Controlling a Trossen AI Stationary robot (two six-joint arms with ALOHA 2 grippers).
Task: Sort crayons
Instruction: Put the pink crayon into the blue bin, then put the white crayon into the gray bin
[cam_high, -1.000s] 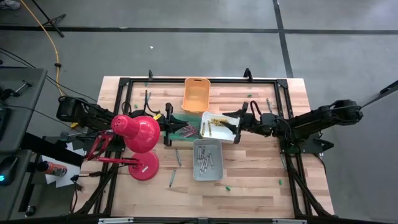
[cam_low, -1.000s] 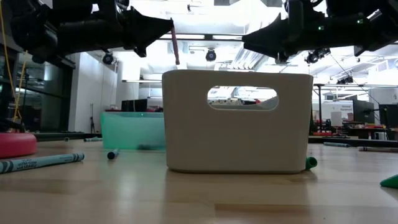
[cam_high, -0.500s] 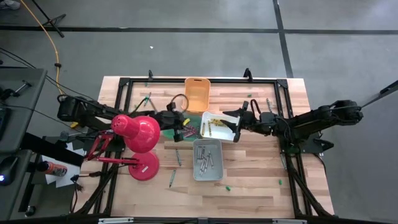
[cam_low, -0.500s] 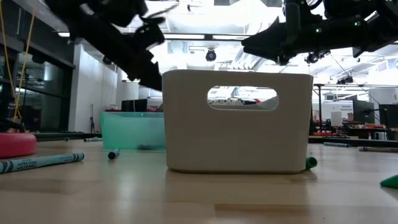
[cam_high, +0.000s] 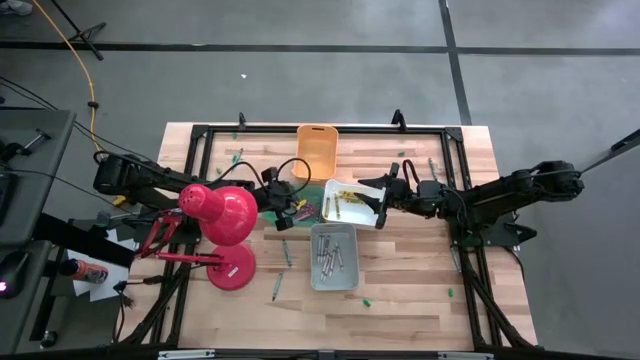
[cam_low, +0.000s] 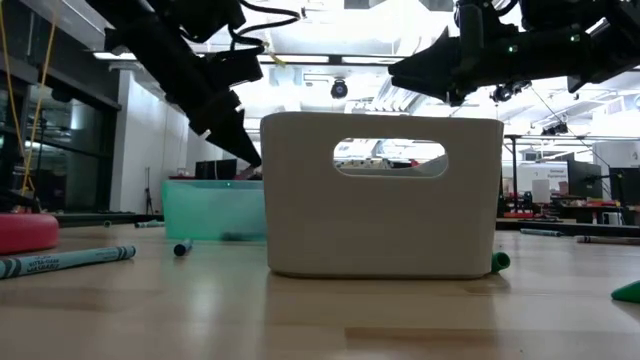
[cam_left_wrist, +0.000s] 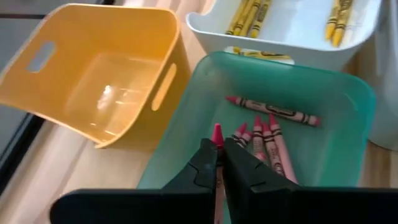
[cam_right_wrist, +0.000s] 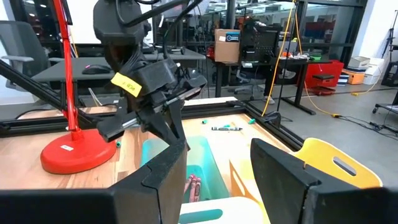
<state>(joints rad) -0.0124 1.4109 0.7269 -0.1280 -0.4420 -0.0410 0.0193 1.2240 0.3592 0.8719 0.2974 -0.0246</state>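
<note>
Left hand (cam_left_wrist: 219, 163) clamped on pink crayon (cam_left_wrist: 217, 134), over green bin (cam_left_wrist: 348, 143) holding pink crayons. Right hand (cam_right_wrist: 219, 163) fingers apart, over white bin (cam_high: 372, 217).

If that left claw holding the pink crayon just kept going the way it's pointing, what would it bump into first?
Most likely the pink crayons lying in the teal bin. The left gripper, shut on a pink crayon, points down into that bin. How far above them it hangs is hard to tell.

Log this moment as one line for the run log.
left gripper: shut on pink crayon, over green bin | right gripper: open, empty, above white bin
</note>
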